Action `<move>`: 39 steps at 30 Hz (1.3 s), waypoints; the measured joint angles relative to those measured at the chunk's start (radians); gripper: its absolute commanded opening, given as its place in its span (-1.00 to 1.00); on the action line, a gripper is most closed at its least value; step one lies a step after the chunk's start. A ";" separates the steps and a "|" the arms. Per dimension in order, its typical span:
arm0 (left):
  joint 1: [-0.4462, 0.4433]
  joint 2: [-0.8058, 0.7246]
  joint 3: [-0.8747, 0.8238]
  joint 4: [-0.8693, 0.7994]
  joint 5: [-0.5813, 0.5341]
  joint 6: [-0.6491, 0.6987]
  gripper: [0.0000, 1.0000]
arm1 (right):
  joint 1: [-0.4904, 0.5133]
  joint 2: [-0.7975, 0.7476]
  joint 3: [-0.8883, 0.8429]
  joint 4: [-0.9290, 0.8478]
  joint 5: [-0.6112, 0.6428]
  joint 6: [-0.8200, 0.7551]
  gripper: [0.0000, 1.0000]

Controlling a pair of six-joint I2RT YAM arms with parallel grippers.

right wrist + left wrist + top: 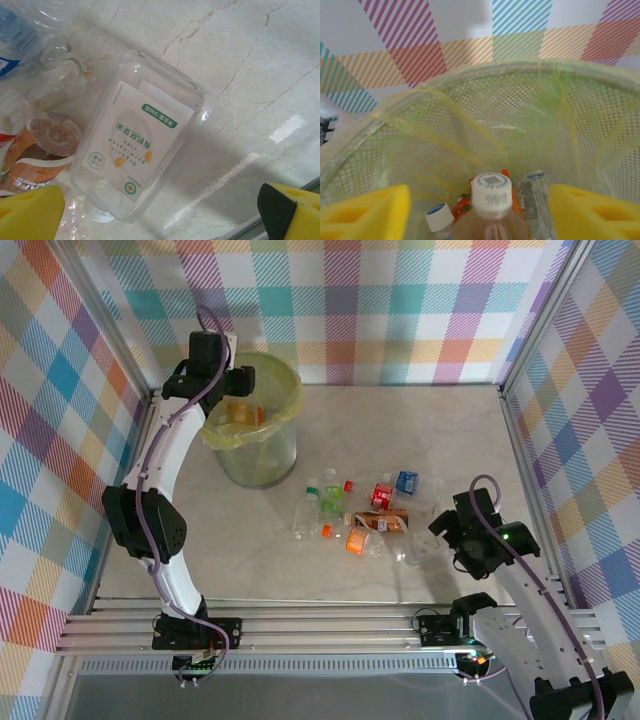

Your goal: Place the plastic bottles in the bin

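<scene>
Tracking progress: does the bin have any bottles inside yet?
Yes, the left wrist view shows a white-capped bottle upright inside the bag-lined bin.

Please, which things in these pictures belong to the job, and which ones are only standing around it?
Belong to the job:
- bin
- loose bottles on the table
- bottles in the bin
- clear bottle with white label

Only surroundings:
- marble table
- checked walls
- metal rails

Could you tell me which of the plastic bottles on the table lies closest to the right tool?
The clear, flat-sided plastic bottle with the white label, lying directly under the right tool; the orange-labelled bottle lies beside it.
</scene>
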 measured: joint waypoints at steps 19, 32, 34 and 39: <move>-0.002 -0.156 -0.027 -0.060 0.099 -0.124 1.00 | -0.014 0.047 -0.089 0.121 -0.017 0.024 0.99; -0.072 -0.473 -0.364 0.079 0.198 -0.300 1.00 | -0.021 0.136 -0.126 0.246 -0.060 0.026 0.99; -0.099 -0.486 -0.403 0.092 0.199 -0.316 1.00 | -0.023 0.156 -0.126 0.267 -0.060 0.026 0.99; -0.152 -0.503 -0.450 0.095 0.199 -0.332 1.00 | -0.025 0.202 -0.126 0.303 -0.060 0.026 0.99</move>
